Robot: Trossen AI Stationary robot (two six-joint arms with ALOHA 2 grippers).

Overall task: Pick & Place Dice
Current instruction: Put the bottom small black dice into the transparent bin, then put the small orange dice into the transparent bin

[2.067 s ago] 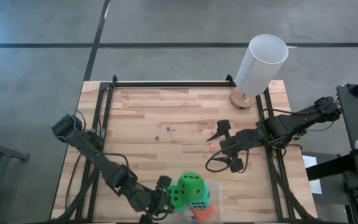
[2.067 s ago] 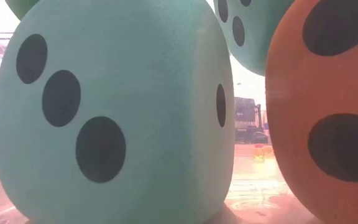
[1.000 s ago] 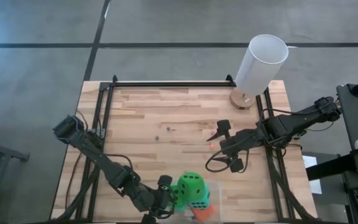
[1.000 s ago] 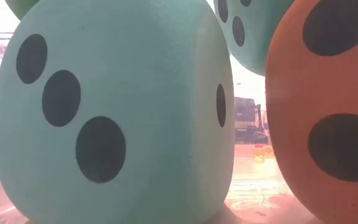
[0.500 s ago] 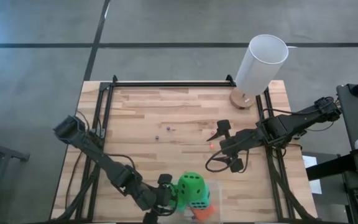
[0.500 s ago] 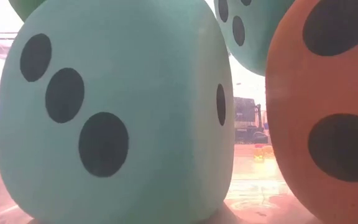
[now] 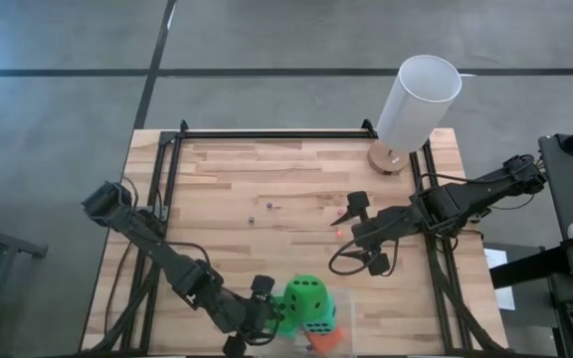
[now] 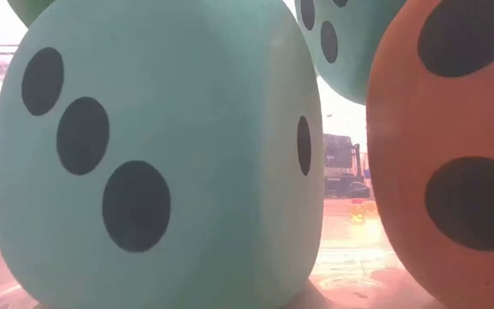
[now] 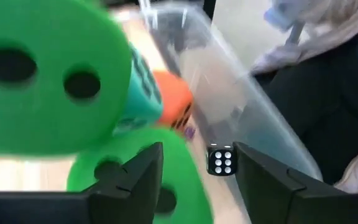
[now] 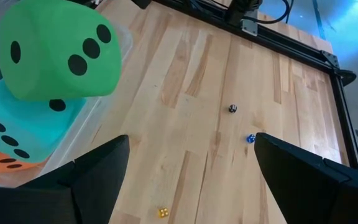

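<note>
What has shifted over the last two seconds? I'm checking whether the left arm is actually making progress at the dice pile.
Very little. The left gripper has crept slightly along the table's near edge beside the green die; its open fingers hold nothing. The front teal die rocked a bit half a second ago and has settled back. The right gripper stayed open over mid-table, and the white cylinder has not moved.

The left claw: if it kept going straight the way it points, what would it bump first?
Probably the small black die, which sits right between the open left claw's fingers, just ahead. A green die crowds one finger, so depth is hard to judge.
</note>
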